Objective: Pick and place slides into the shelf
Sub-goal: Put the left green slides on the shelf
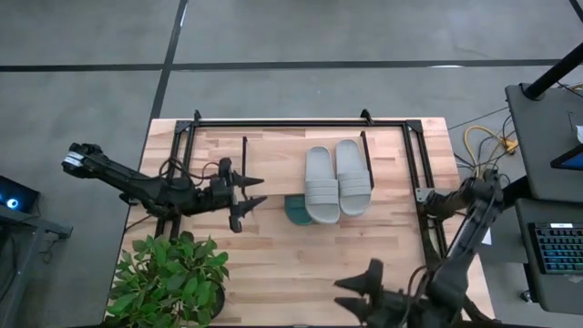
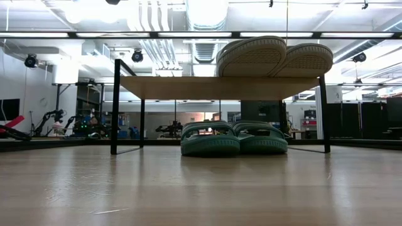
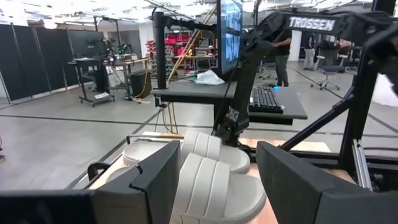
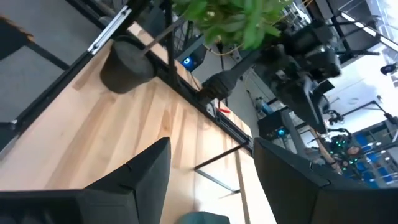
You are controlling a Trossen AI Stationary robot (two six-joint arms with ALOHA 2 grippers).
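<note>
you see both grey slides (image 1: pixel 337 182) on the shelf (image 1: pixel 273 146) at frame centre, teal slides (image 2: pixel 232 139) beneath, long axes running top to bottom, right of the nearer, spread left gripper (image 1: pixel 250 191), while the right gripper (image 1: pixel 364 292), also spread, waits lower right.

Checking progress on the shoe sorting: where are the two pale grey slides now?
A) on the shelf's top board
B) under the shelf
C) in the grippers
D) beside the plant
A: the pale grey slides lie side by side on the shelf top board, with the teal pair underneath.
</note>
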